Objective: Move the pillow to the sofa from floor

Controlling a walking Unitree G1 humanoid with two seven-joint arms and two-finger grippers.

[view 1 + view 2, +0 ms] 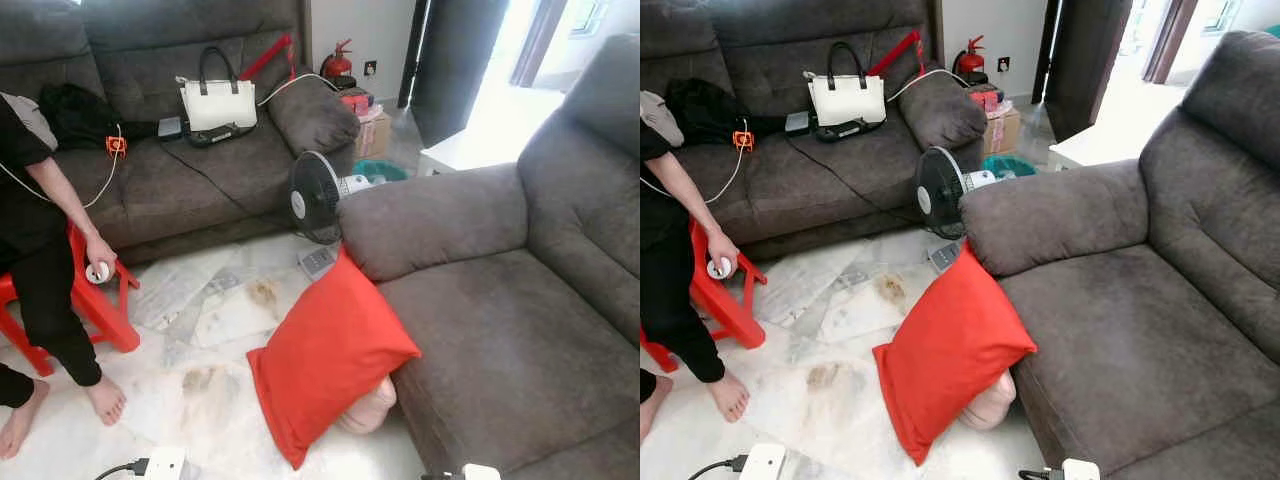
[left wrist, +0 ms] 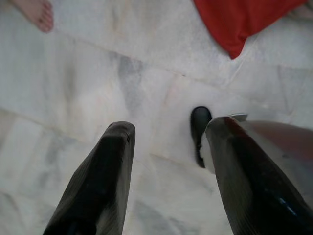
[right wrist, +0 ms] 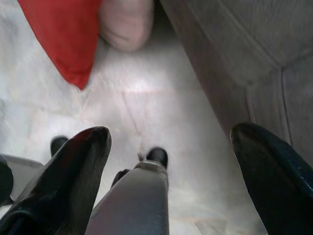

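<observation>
Jaws of left gripper (image 2: 168, 171) and right gripper (image 3: 168, 171) both spread wide, empty, above marble floor (image 1: 200, 400). Red pillow (image 1: 325, 360) lower centre, propped against grey sofa (image 1: 500, 350). Approach step; next: reach down, grasp pillow.

Smooth red cloth on the pillow (image 1: 328, 358); matt grey, suede-like upholstery on the sofa (image 1: 500, 340). Polished, veined marble floor (image 1: 200, 330), stained in patches. Glossy red plastic stool (image 1: 100, 300). Shiny black fingers (image 2: 98, 186) on the left gripper (image 2: 168, 129).
</observation>
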